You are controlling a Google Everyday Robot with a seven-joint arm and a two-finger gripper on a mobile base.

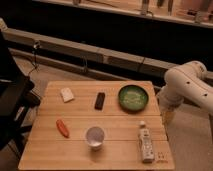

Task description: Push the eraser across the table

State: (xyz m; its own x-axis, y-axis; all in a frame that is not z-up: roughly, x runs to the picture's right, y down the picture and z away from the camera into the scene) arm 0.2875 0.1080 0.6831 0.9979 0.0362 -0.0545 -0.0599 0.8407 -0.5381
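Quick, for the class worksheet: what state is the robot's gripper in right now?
Gripper: off the table's right edge, near the green bowl; open or closed cannot be told. Not on the eraser.

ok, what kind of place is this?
Probably an indoor robot test area: a wood table set with staged props like the eraser and green bowl, the pincer hanging off the edge by the bowl.

We take this for a robot test lab, white robot arm beside a wooden desk, its tool hanging just off the desk's edge, long grey ledges along a dark wall, black chair nearby.
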